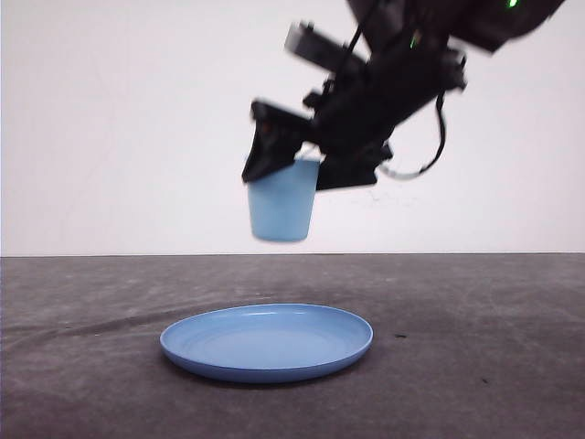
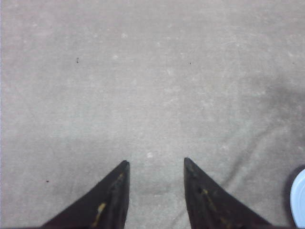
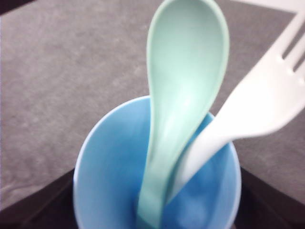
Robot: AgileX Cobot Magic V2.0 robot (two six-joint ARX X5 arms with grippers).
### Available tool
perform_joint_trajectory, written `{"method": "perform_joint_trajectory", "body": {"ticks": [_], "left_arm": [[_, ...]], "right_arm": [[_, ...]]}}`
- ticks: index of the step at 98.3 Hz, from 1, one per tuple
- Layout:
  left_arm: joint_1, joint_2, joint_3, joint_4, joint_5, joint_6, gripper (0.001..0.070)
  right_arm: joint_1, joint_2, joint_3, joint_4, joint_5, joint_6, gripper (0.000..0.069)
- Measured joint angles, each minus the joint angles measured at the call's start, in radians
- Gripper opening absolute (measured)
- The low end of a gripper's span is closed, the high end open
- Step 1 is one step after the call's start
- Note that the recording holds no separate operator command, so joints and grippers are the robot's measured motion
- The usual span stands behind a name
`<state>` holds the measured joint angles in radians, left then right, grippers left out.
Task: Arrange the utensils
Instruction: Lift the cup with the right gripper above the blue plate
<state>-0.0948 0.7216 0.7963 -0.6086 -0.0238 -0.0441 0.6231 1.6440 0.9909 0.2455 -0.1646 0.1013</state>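
Right wrist view: spoon (image 3: pixel 183 95) and fork (image 3: pixel 252 105) stand in the tool-held cup (image 3: pixel 114 181).

The spoon (image 3: pixel 183 95) is showing a pale mint green, and the fork (image 3: pixel 248 109) beside it is showing plain white. The cup (image 3: pixel 114 191) is showing light blue, matching the blue plate (image 1: pixel 267 342). The desk (image 1: pixel 475 366) is appearing dark grey and faintly mottled, the wall (image 1: pixel 119 119) is looking white, and the left gripper (image 2: pixel 155 164) is showing black with yellowish flecks.
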Motion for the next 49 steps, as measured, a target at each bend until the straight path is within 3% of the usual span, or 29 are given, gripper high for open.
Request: {"method": "perform_joint_trajectory", "body": {"ticks": [14,49], "left_arm": [[0.000,0.000,0.000,0.000,0.000,0.000,0.0199],[0.000,0.000,0.000,0.000,0.000,0.000,0.0199]], "right_arm": [[0.014,-0.076,-0.003,-0.093,0.040,0.001,0.0492],[0.088,-0.293,-0.169,-0.100,0.088,0.005,0.0492]]}}
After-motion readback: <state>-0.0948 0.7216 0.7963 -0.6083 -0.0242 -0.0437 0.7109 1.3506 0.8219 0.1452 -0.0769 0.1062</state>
